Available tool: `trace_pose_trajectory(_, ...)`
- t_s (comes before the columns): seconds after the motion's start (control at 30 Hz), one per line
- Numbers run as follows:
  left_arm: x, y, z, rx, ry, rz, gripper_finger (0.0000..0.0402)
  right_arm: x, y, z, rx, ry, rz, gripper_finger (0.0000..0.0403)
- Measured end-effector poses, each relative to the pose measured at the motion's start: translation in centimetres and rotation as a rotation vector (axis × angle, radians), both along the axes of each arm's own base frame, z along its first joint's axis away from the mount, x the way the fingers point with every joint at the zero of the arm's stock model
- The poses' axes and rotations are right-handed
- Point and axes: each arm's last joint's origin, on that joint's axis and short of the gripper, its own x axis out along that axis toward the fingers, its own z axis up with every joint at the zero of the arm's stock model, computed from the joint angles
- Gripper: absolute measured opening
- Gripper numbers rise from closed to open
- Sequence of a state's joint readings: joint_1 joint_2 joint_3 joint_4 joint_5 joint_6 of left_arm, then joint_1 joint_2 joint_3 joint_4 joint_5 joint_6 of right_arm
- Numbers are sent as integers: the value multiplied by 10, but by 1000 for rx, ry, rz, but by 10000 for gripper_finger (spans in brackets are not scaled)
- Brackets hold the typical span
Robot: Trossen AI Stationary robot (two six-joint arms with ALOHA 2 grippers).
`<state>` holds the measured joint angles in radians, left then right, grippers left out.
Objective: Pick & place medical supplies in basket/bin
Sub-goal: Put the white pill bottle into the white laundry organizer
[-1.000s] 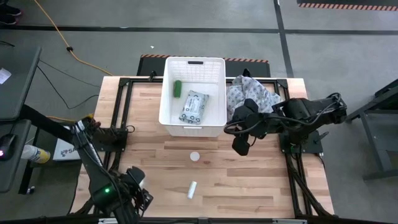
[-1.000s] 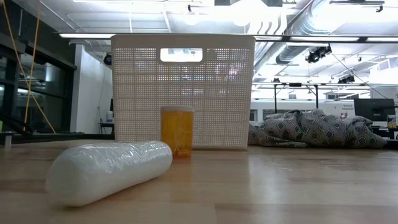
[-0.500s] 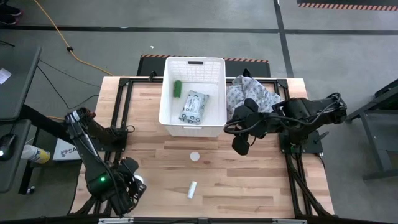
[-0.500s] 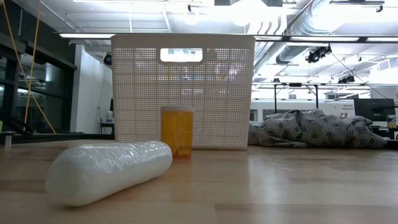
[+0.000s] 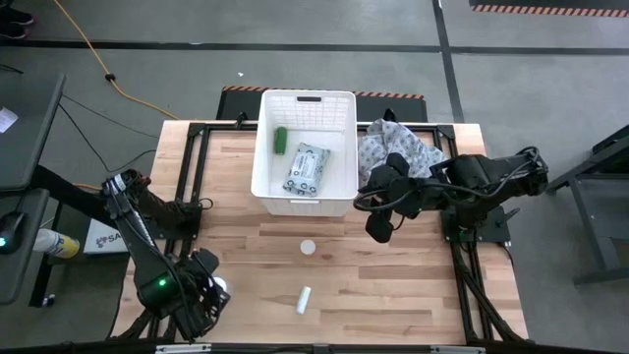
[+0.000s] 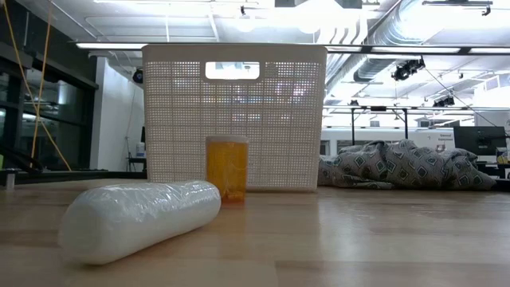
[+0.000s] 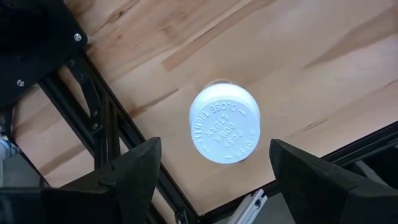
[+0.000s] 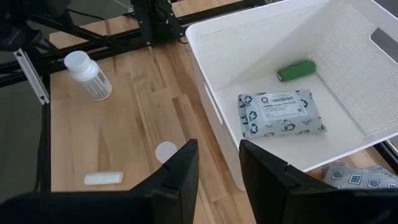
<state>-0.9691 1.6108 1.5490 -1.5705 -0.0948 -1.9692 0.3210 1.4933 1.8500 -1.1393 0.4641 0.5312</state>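
A white bottle [image 5: 218, 285] stands upright on its base near the table's front left corner, its cap [image 7: 224, 123] facing up. My left gripper [image 7: 214, 146] is open above it, one finger to each side and apart from it. My right gripper [image 5: 378, 231] is open and empty, held above the table to the right of the white lattice basket [image 5: 267, 192]. The green cylinder [image 5: 281, 139] and the wipes packet [image 5: 305, 168] lie in the basket. A white-capped amber bottle [image 5: 308, 247] stands upright and a small white tube [image 5: 304, 299] lies on the table in front of the basket.
The grey patterned cloth [image 5: 393, 147] lies bunched to the right of the basket, under my right arm. Black frame rails [image 5: 187, 211] run along the table's left and right sides. Apart from the amber bottle and the white tube, bare wood lies between the basket and the front edge.
My left arm has shifted a little toward the table's left edge and now keeps still over the white bottle. The supplies, the basket and my right arm have not moved.
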Motion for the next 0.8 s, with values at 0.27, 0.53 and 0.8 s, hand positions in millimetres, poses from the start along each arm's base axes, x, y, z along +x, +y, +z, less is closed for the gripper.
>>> trace_pose_trajectory(0.27, 1, 0, 0, 14, -22, -36, 346, 0, 0, 0, -1, -1, -4, 108)
trace_pose_trajectory(0.53, 2, 0, 0, 22, -41, -37, 391, 0, 0, 0, -1, -2, -5, 108)
trace_pose_trajectory(0.8, 4, -3, 0, -12, -65, -36, 356, 0, 0, 0, -1, -2, -5, 108)
